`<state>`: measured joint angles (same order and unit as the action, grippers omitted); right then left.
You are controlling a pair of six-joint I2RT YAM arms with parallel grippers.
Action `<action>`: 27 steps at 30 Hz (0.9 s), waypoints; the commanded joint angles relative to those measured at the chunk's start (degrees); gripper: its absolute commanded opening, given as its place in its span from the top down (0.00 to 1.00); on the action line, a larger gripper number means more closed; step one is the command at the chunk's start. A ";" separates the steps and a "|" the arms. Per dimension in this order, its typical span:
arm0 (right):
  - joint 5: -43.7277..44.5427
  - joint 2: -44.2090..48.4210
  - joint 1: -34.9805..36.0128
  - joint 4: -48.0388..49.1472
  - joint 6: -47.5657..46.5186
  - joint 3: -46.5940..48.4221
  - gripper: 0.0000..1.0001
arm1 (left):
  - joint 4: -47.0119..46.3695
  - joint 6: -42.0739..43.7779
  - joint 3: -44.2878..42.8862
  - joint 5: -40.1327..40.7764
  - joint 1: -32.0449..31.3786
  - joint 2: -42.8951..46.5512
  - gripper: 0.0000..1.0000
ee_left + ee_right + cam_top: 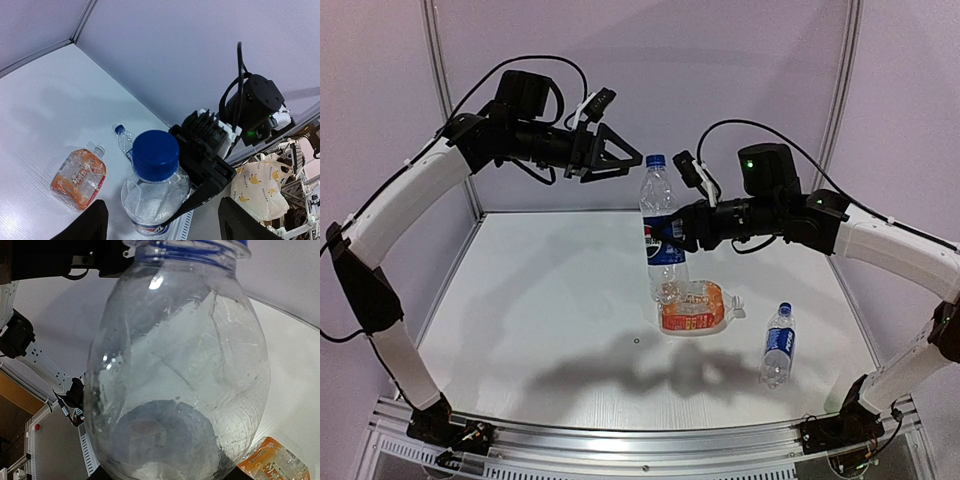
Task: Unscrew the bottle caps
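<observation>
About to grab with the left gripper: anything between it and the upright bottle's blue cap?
Nothing visible: the blue cap stands bare just ahead of the left gripper. The right gripper holds the bottle lower down, clear of it.

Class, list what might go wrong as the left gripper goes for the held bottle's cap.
1. The open left gripper has not yet reached the cap; it may close off-centre and slip.
2. The thin, creased bottle may twist or buckle in the right gripper when the cap turns.

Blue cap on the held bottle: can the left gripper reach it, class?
Probably yes: the left gripper sits open beside the blue cap, nothing between, and the right gripper holds the bottle.
</observation>
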<state>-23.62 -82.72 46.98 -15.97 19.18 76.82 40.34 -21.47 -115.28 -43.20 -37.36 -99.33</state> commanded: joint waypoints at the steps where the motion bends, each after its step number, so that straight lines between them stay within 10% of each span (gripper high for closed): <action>1: -3.27 -0.72 0.50 0.45 -1.59 0.99 0.50 | -1.52 -1.47 -1.86 0.57 -1.27 -2.92 0.26; 11: -5.85 -3.38 0.57 0.95 -1.40 3.04 0.53 | -3.64 -2.55 -2.01 0.31 -1.66 -4.19 0.45; 17: -5.57 -3.88 0.67 0.61 -1.51 3.65 0.54 | -3.47 -3.31 -1.93 0.66 -1.66 -4.89 0.77; 27: -6.92 -4.30 0.66 0.69 -1.32 4.01 0.56 | -4.54 -3.57 -3.36 -0.77 -1.48 -6.08 0.41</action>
<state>-29.23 -86.15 47.13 -16.14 18.24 79.05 37.19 -24.86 -116.14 -42.17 -38.57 -103.81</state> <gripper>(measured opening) 0.445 0.594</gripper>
